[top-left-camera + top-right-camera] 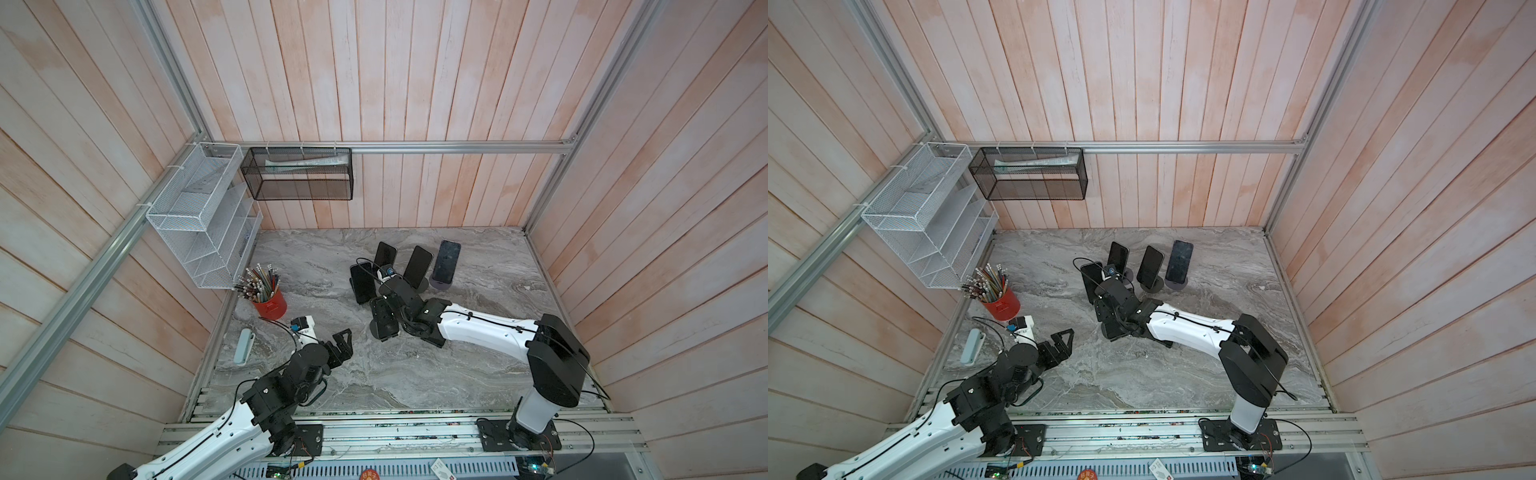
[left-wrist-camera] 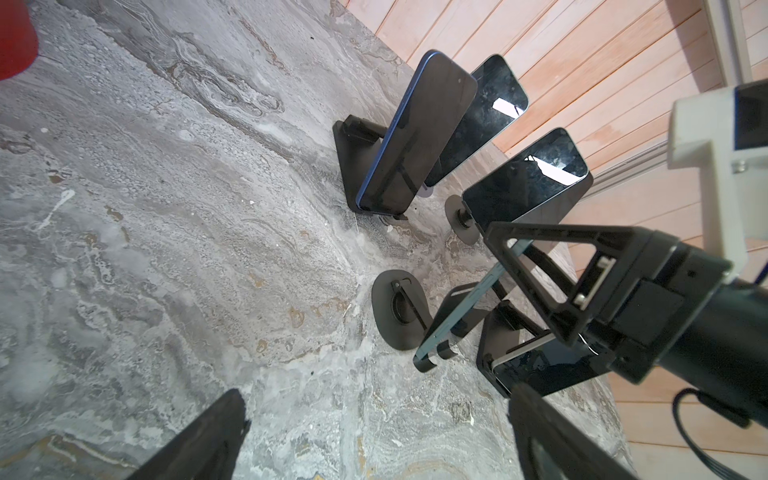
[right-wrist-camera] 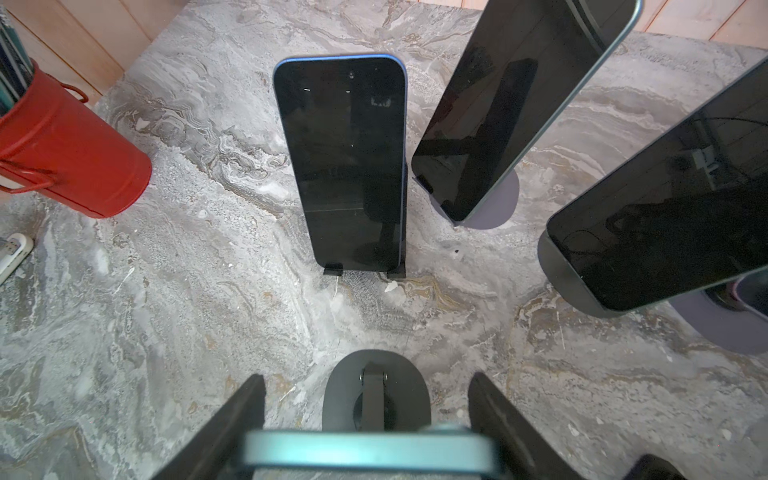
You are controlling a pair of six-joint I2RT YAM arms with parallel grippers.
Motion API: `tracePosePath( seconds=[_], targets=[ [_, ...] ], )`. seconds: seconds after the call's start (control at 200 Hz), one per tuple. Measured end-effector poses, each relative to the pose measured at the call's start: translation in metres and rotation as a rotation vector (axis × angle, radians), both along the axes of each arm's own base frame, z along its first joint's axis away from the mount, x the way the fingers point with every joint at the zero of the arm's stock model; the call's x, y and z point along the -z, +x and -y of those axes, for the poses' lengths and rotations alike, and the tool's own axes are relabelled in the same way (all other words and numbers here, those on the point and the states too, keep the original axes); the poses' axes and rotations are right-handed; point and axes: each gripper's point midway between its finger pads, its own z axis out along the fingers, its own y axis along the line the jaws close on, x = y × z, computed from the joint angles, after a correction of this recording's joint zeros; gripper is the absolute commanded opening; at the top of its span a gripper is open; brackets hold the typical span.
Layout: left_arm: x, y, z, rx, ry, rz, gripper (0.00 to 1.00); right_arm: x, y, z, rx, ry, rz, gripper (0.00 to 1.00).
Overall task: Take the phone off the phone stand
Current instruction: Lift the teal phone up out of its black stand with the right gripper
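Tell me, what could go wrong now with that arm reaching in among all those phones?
1. The right gripper straddles the teal phone; an off-centre squeeze could let it slip or twist.
2. Hooks on its stand cradle the phone's lower edge, so a slanted pull might drag the stand along.
3. The blue phone stands close by; a wide swing could topple it.

Grey marble tabletop [image 1: 415, 374]; red pencil cup [image 1: 271, 306], phone stands [image 1: 441, 283], pale oblong item [image 1: 244, 345], perhaps power strip.
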Motion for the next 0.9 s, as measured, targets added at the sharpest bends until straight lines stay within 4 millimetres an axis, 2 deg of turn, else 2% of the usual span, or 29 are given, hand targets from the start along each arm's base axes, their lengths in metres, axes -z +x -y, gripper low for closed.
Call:
tracePosePath(
  seconds=[0.425, 0.75, 0.9],
  targets=[
    [-0.006, 0.001, 0.002, 0.013, 0.011, 0.020, 1.00, -0.007, -0.008, 0.004, -0.022, -0.021, -0.002, 0.71],
    [-0.009, 0.003, 0.003, 0.021, 0.022, 0.030, 1.00, -0.030, -0.016, 0.007, -0.030, 0.008, 0.023, 0.71],
    [-0.007, 0.003, 0.003, 0.023, 0.030, 0.027, 1.00, -0.034, -0.017, 0.010, -0.025, 0.007, 0.027, 0.71]
  ],
)
